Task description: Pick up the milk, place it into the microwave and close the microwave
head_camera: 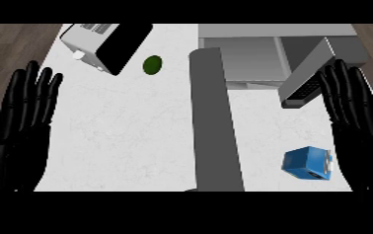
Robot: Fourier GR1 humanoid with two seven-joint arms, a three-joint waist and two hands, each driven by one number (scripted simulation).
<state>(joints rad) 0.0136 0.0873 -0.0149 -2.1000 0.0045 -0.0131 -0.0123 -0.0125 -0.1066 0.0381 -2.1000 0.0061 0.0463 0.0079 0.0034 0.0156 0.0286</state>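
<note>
The left robot hand (29, 107) rests at the left edge, fingers straight, holding nothing. On the white table (124, 139) lie a toaster (102, 43) and a green fruit (152, 64). In front of the open microwave (291, 62), the blue milk (308, 163) carton sits just beside the empty, straight-fingered right robot hand (348, 109).

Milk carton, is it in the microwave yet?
Not yet. The blue milk carton sits on the counter, untouched. The microwave stands open, its door swung out. Left hand and right hand are open, holding nothing. Picking up, placing and closing remain.
</note>
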